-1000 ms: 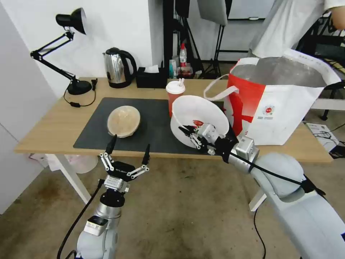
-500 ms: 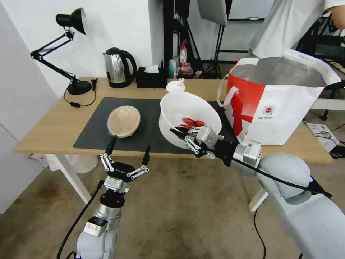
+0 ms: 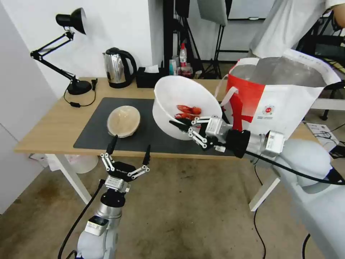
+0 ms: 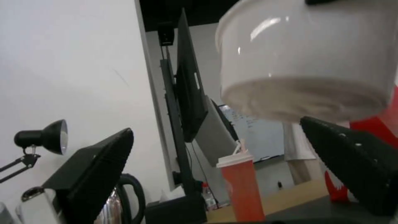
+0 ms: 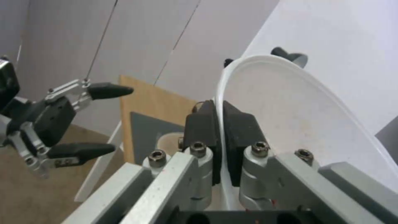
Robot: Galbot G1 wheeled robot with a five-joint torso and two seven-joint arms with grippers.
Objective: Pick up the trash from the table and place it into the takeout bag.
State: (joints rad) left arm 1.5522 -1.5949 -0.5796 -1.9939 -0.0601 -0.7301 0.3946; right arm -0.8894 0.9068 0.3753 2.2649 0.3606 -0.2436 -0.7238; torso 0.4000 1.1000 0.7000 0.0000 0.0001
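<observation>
The bowl (image 3: 185,106), at the centre of the head frame, hangs tilted above the mat (image 3: 151,124), red scraps (image 3: 187,110) inside. My right gripper (image 3: 187,131) pinches its near rim, one pad on each side of the wall. I judge it light and thin, apt to flex or spill, so the rim grip suits. The bag (image 3: 284,100) stands open at the right. My left gripper (image 3: 127,151), at lower left, waits spread.
</observation>
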